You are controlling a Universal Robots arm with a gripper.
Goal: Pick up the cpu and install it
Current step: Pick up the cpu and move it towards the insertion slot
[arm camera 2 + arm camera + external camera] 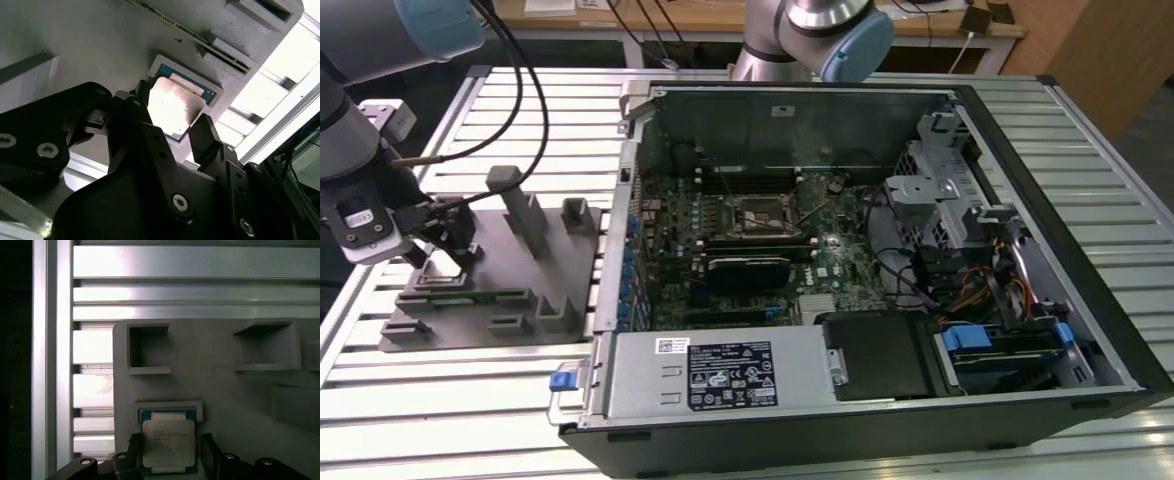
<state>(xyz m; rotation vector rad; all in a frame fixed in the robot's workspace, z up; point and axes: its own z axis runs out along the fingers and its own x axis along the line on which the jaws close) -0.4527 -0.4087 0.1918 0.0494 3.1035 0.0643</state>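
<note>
The arm reaches down over the grey holder, near the table's edge at the exterior view's left, with the gripper pointing downward. In the first wrist view its fingers stand spread on either side of the cpu, which lies flat in a recess by the holder's edge.

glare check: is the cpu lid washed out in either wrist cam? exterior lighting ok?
Second wrist view: the cpu lid is blown out white by glare, and so are the table slats behind it. First wrist view: the lid is evenly lit and its print shows; the slats glare in bright bands. Exterior view: the table is evenly lit, the computer case interior darker.
</note>
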